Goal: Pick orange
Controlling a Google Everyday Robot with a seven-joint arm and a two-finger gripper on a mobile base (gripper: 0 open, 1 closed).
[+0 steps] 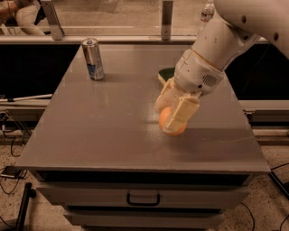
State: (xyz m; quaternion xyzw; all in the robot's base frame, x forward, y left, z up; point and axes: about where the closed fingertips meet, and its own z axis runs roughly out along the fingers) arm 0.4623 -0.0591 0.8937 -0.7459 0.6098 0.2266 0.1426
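camera view: grey counter (104, 135) seen from the front and above; white arm (226, 40) comes in from upper right, angled down and left; end effector (164, 118) sits low over the right-centre of the counter, pinching the orange (166, 121); one cream finger (181, 113) lies across the fruit's near right side, the other sits against its far left side, both touching it; a broad part of the peel shows between and below them.

the orange is held a little above the counter surface, right of centre, closer to the front edge than the back (faint shadow under it).

the sponge (165, 73), green top with a pale edge, lies just behind the end effector, partly hidden by the wrist housing (198, 76); it is apart from the orange.

the drink can (92, 59), silver with a blue label, stands upright at the back-left of the counter, well apart from both orange and end effector.

under the counter top: a drawer front with a dark handle (143, 198) at its middle.

behind the counter: a low rail with two metal posts (167, 19); a clear bottle (206, 11) stands beyond it at upper right; cables (11, 149) lie on the speckled floor to the left.
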